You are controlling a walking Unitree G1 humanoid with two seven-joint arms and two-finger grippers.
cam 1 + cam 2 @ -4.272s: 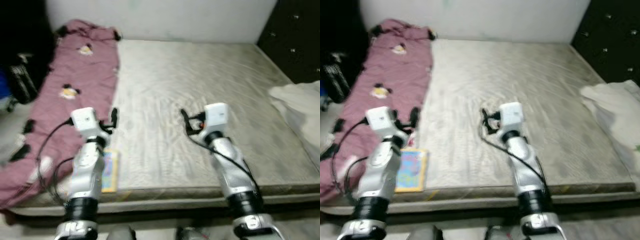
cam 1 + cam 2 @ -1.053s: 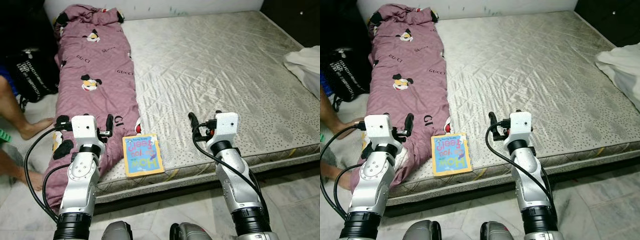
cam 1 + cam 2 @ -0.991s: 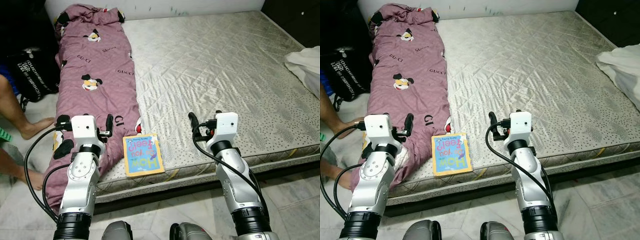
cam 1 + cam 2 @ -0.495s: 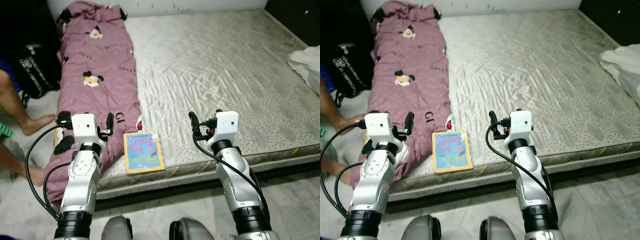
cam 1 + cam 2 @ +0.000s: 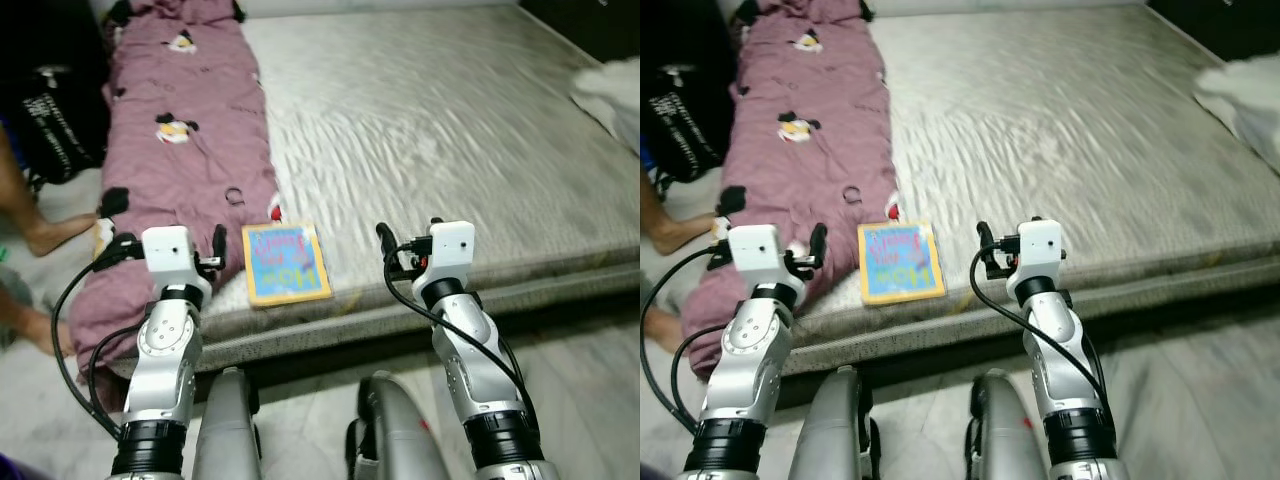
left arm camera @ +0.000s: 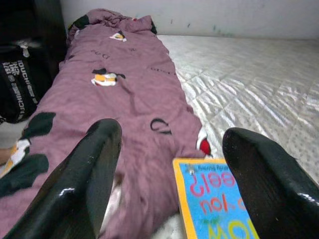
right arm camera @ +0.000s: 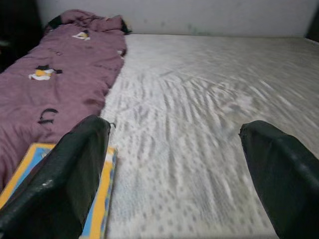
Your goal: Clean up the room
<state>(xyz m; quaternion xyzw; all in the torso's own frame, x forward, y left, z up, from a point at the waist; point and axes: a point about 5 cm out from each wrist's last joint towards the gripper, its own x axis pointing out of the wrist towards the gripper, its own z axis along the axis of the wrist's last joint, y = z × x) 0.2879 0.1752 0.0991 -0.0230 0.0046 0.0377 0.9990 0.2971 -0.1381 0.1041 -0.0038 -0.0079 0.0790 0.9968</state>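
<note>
The robot stands at the foot edge of a bare grey mattress (image 5: 430, 110), both arms raised in front of its chest and neither touching anything, which looks to me like a ready stance for a reach. The left gripper (image 6: 169, 174) has its two black fingers spread wide with nothing between them, and the right gripper (image 7: 174, 174) is spread just as wide and equally empty. Held that way, each wrist camera looks straight across the bed.

The likeliest thing to tidy first is the children's book (image 5: 286, 263), lying flat on the mattress close to its near edge, at about 1 o'clock from the left gripper and 10 o'clock from the right one. Its cover is bright blue with a yellow-orange border and colourful lettering that reads upside down from the robot's side. It is thin and flat against the quilting, so I'd guess a finger must slip under one edge.

Just beside the book at its 9 o'clock runs a long maroon blanket (image 5: 180, 150) printed with cartoon figures, bunched along the bed's left side and spilling over the near corner. A pale cloth (image 5: 610, 90) sits far off at 2 o'clock, a black bag (image 5: 50, 120) stands on the floor past the blanket, and a person's bare leg (image 5: 30, 225) shows there
</note>
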